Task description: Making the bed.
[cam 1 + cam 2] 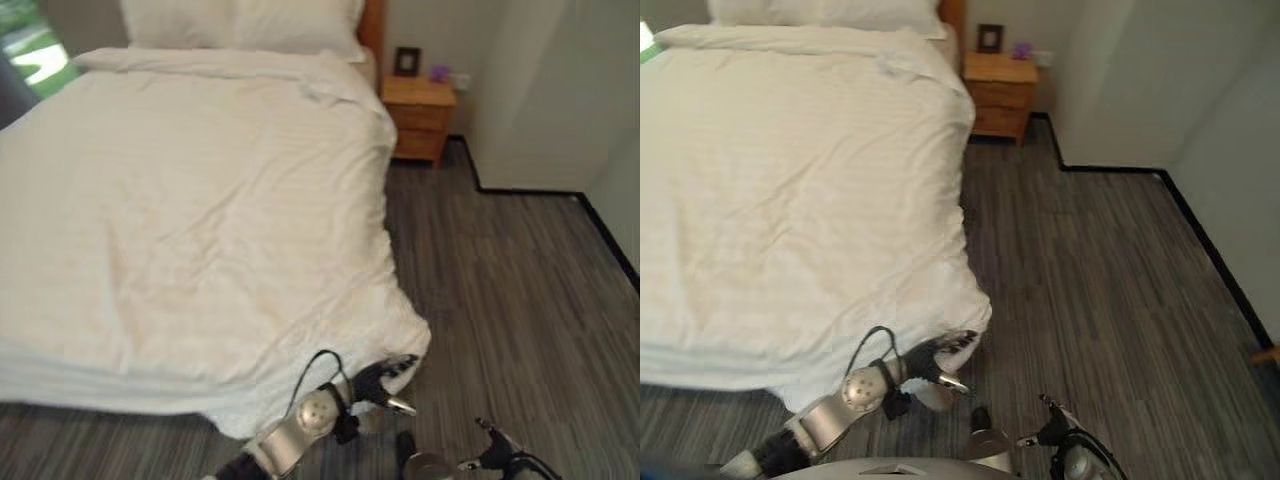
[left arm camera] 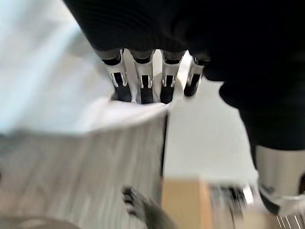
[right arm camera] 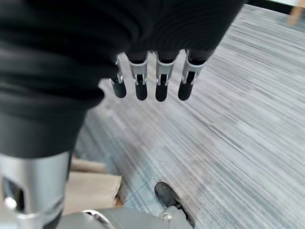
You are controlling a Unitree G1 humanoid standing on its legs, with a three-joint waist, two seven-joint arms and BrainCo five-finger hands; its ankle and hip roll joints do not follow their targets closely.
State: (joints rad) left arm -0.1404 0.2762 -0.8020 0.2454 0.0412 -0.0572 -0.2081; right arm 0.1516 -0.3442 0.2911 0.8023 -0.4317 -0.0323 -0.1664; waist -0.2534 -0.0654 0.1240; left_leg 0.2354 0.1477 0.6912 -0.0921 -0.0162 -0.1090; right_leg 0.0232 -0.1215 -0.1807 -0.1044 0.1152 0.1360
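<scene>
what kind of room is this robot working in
Most likely a bedroom, perhaps a hotel room: a bed with a white duvet and pillows, a wooden nightstand by the headboard, and a grey striped floor.

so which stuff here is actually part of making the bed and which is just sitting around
Part of the job:
- white duvet spread over the bed
- pillows at the head
- left robot hand at the duvet's near corner
- right robot hand, fingers straight over the floor, holding nothing

Just there:
- wooden nightstand
- dark picture frame on it
- small purple object beside the frame
</scene>
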